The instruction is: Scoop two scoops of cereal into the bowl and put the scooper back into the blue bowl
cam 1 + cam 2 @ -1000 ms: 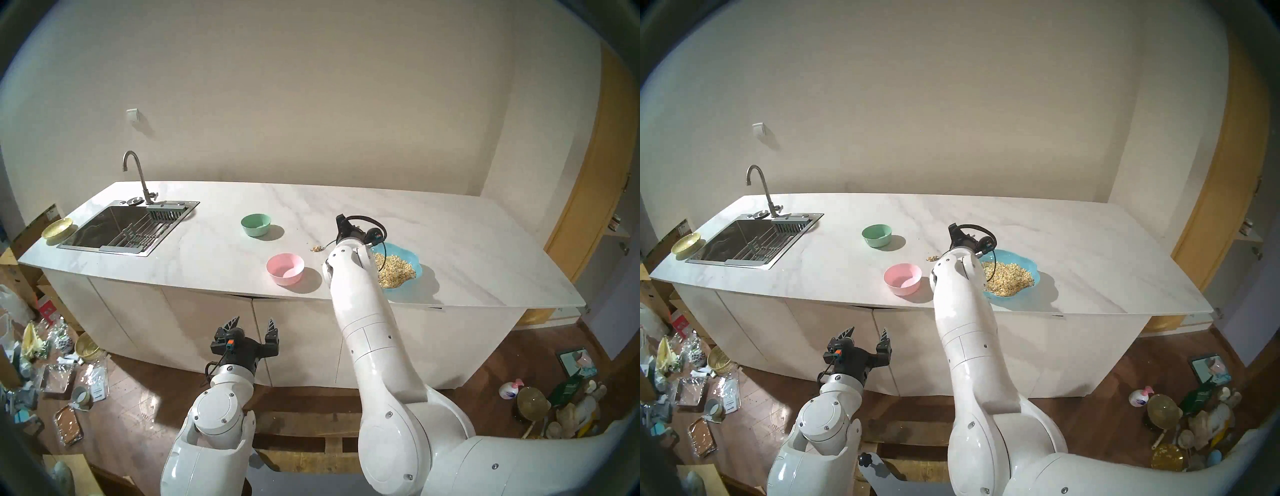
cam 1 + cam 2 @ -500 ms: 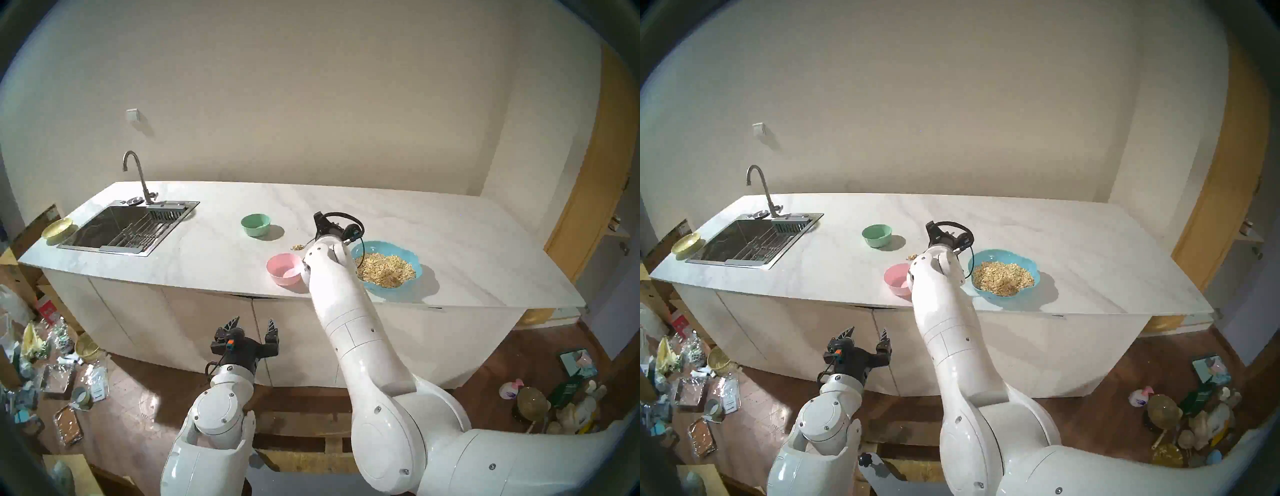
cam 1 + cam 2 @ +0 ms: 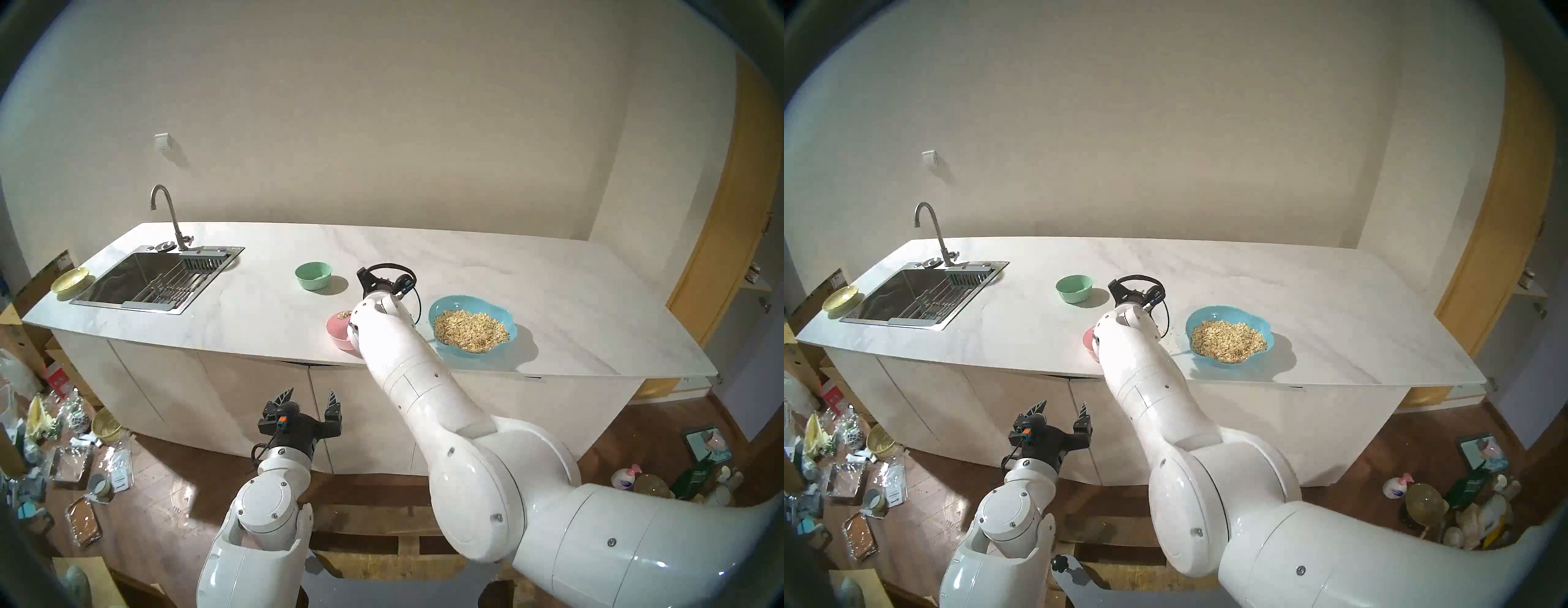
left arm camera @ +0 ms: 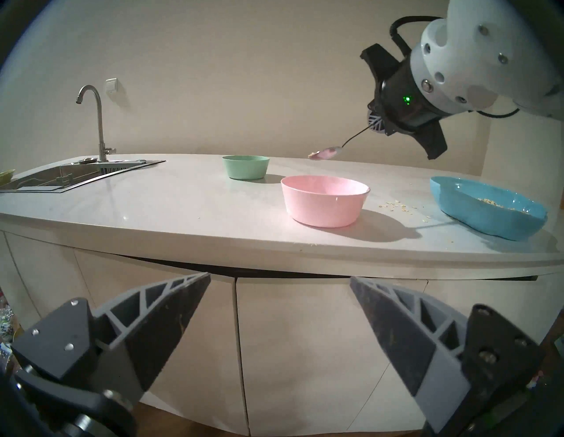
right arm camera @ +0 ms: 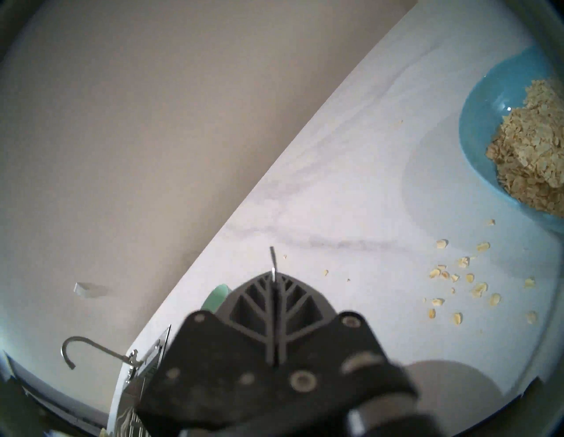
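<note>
My right gripper (image 4: 374, 121) is shut on the handle of the scooper (image 4: 326, 153), a slim silver spoon. Its head carries some cereal (image 3: 343, 314) and hovers level just above the pink bowl (image 4: 325, 200). In the right wrist view the handle's end (image 5: 272, 259) sticks out past the closed fingers. To the right stands the blue bowl (image 3: 441, 308) with a heap of cereal (image 3: 471, 331) in it. My left gripper (image 3: 312, 399) hangs open and empty in front of the cabinets, below the counter edge. My right forearm hides most of the pink bowl (image 3: 336, 332) from the head.
A mint-green bowl (image 3: 313, 276) stands behind the pink one. Loose flakes (image 5: 457, 280) lie on the counter between the pink and blue bowls. The sink (image 3: 157, 280) with its tap and a yellow dish (image 3: 70, 280) are far left. Clutter covers the floor on both sides.
My right arm has swung left, carrying the loaded spoon from beside the blue bowl to above the pink bowl. The blue bowl is now uncovered. The left arm has not moved.
</note>
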Controlling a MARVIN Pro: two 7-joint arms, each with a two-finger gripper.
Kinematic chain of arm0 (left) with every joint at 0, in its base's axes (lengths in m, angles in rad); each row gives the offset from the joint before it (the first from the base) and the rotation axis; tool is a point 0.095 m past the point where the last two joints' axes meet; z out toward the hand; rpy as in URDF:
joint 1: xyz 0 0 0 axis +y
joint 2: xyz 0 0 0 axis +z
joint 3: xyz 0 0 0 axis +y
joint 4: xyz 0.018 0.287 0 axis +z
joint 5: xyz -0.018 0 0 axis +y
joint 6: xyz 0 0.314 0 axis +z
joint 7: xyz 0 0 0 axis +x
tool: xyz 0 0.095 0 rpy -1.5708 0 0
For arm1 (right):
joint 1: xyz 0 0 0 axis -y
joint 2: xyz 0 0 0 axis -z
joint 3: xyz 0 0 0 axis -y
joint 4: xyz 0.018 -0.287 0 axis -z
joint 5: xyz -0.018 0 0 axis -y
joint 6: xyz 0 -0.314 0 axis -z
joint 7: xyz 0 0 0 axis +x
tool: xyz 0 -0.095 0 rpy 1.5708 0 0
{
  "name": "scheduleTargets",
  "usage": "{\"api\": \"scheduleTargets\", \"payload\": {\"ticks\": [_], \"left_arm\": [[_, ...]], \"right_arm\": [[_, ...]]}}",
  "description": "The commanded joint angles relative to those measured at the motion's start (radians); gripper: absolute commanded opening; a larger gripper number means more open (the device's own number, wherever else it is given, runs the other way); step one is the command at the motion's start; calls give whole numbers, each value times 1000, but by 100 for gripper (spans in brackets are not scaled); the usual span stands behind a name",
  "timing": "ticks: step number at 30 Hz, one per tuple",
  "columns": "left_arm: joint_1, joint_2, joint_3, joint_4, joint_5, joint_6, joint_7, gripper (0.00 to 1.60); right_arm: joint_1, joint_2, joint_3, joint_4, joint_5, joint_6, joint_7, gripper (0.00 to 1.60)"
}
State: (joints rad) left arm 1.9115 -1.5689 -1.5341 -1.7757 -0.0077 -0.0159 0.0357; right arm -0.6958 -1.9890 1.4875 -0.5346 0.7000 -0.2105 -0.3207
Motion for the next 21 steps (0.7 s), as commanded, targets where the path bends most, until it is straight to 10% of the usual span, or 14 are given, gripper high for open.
{"api": "scheduleTargets", "payload": {"ticks": [1, 21], "left_arm": [[-6, 0, 2, -26, -2, -6, -4, 160], [-4, 1, 2, -29, -3, -5, -5, 160]], "right_arm": [[55, -13, -17, 8, -10, -63, 71, 0], [50, 82, -284, 126, -133, -192, 165, 0]]}}
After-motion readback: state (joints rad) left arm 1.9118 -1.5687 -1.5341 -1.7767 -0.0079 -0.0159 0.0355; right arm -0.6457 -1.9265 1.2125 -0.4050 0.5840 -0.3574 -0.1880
